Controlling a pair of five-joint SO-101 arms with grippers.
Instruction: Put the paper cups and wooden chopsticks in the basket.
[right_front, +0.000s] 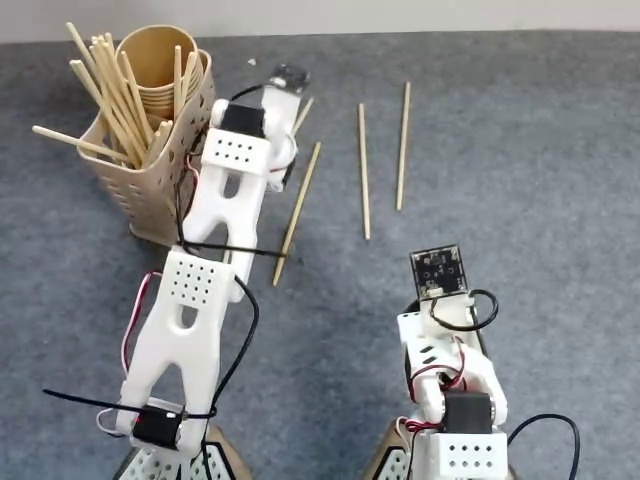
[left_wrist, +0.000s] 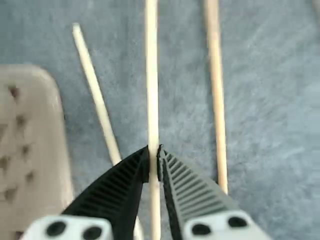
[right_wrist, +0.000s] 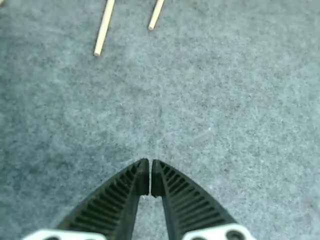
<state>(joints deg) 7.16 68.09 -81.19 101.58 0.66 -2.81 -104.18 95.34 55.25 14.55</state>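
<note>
Chopsticks (right_front: 363, 170), five outside basket (right_front: 150, 205) holding one cup stack (right_front: 160, 60), left gripper (left_wrist: 154, 150) clamped on one, right gripper (right_wrist: 150, 172) closed

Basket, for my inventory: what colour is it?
The basket is beige, best seen in the high view.

1 basket (right_front: 150, 205). 1 nested stack of paper cups (right_front: 158, 62), cup number indistinct. Chopsticks (right_front: 112, 95) inside: too overlapped to count. Outside the basket: 5 visible. 2 arms (right_front: 190, 300).
</note>
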